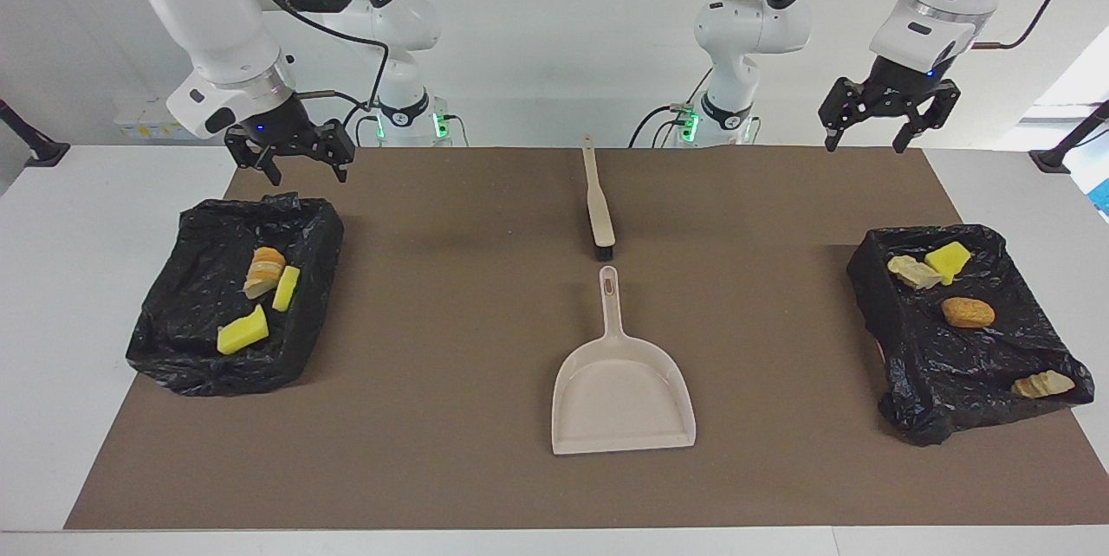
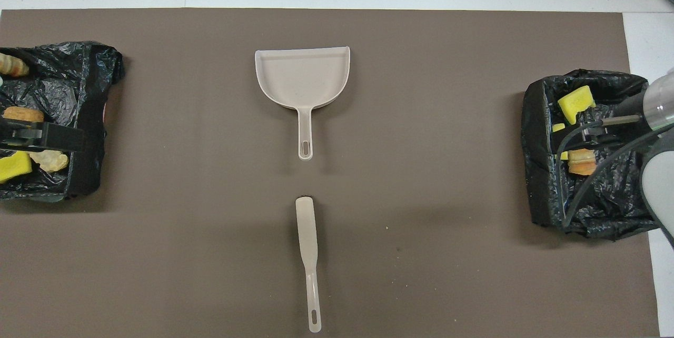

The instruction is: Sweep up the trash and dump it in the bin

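Trash lies in two black-lined bins. The bin (image 1: 173, 357) (image 2: 534, 169) at the right arm's end holds a tan bread piece (image 1: 264, 268) and two yellow wedges (image 1: 243, 331). The bin (image 1: 918, 417) (image 2: 84, 180) at the left arm's end holds a yellow wedge (image 1: 947, 259), a brown piece (image 1: 968, 312) and tan slices (image 1: 1042, 384). My right gripper (image 1: 308, 173) hangs open and empty over its bin. My left gripper (image 1: 866, 139) is raised high over the left arm's end of the table, open and empty.
A beige dustpan (image 1: 622, 391) (image 2: 303, 77) lies mid-mat, its handle pointing toward the robots. A beige brush (image 1: 598, 201) (image 2: 308, 254) lies in line with it, nearer to the robots. A brown mat (image 1: 433, 322) covers the table between the bins.
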{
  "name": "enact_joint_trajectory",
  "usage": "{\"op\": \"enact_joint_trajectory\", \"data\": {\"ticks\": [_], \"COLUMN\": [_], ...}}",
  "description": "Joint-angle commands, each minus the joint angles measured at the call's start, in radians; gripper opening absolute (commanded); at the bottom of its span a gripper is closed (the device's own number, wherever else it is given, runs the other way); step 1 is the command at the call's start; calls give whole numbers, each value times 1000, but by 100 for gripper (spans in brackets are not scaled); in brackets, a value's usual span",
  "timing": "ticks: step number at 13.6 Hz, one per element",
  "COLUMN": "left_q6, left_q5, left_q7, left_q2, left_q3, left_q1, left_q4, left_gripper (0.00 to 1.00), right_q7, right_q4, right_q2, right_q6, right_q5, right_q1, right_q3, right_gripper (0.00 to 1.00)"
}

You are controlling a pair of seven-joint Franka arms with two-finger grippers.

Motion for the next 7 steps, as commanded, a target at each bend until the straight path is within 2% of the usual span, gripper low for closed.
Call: {"op": "enact_joint_trajectory", "data": {"ticks": [1,4,7], "left_q6": [-53,-123,-123], "left_q5": [-32,-66,-61], "left_q7": [9,24,47], "left_q2": [10,85,101], "left_q3": [-3,22,28], "left_q1": [20,53,54], "left_q4": [49,158,175], "left_gripper": [100,100,100], "right_q7": [9,9,9], "right_q4": [-25,-25,-25], "right_q2": [-23,-23,-23], "right_q6": [7,7,7], "right_q5": [19,19,19], "right_q1": [-10,-10,-10], "right_q3": [4,4,4], "right_gripper": [100,100,100]}}
